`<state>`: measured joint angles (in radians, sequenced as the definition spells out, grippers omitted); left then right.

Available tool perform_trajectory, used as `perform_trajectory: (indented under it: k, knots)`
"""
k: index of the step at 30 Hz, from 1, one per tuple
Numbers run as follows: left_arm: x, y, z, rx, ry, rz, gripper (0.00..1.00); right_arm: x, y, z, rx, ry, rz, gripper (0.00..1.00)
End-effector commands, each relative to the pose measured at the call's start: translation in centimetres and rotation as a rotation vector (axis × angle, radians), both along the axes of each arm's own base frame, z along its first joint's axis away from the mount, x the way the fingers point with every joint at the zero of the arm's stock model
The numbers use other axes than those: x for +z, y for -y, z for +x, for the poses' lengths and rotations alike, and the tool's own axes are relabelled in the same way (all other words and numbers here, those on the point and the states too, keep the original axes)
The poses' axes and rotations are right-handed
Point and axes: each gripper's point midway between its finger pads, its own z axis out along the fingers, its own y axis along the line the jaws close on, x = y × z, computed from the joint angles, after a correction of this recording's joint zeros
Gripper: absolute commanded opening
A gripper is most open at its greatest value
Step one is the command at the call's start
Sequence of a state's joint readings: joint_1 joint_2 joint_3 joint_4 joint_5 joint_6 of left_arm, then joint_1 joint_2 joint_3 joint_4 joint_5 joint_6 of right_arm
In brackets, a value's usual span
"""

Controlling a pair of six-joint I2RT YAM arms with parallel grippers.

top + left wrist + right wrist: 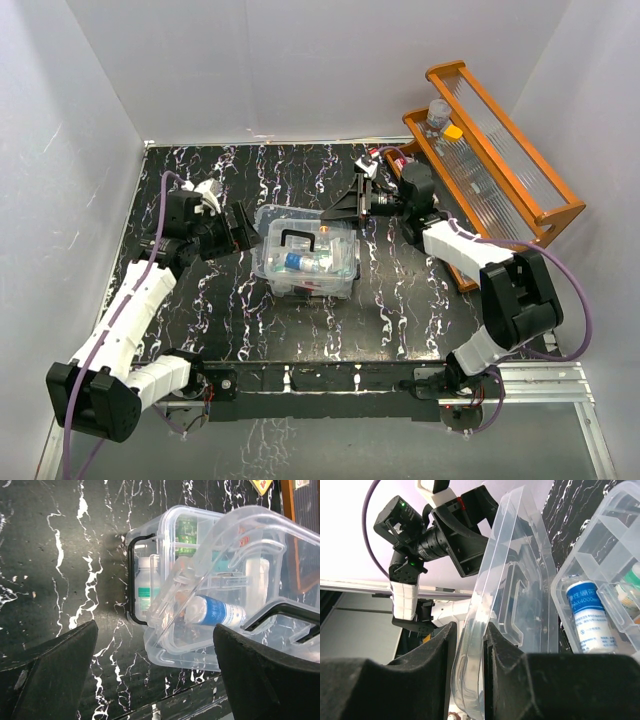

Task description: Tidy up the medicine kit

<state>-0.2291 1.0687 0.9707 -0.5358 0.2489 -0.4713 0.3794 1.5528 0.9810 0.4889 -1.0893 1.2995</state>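
The medicine kit [305, 262] is a clear plastic box in the middle of the black marble table. Its clear lid [300, 235] with a black handle [297, 240] is tilted up over the box. My right gripper [338, 210] is shut on the lid's far-right edge; in the right wrist view the fingers [437, 650] pinch the lid's rim [470, 645]. My left gripper [245, 228] is open and empty beside the box's left end, and the box's corner [170, 650] lies ahead of its jaws. A white bottle with a blue label [215, 612] lies inside the box.
An orange-brown wooden tiered rack [500, 170] stands at the back right, with a clear bottle [438, 112] and a yellow-orange item [453, 131] on it. White walls close in the table on three sides. A green-labelled bottle [145, 587] and a green packet [187, 530] are inside the kit.
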Motion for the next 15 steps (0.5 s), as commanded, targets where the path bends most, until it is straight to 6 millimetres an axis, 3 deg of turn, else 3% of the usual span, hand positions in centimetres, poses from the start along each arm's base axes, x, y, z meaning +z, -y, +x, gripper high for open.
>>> perform_trajectory:
  k: [1,15]
  knots:
    - [0.4,1.6,0.7,-0.079,0.061,-0.063,0.98,0.8,0.5,0.4,0.008,0.051,0.052,0.19]
    - [-1.2,3.7,1.2,-0.108,-0.014,-0.180,0.80,-3.4,2.7,4.0,-0.098,-0.039,-0.002,0.23]
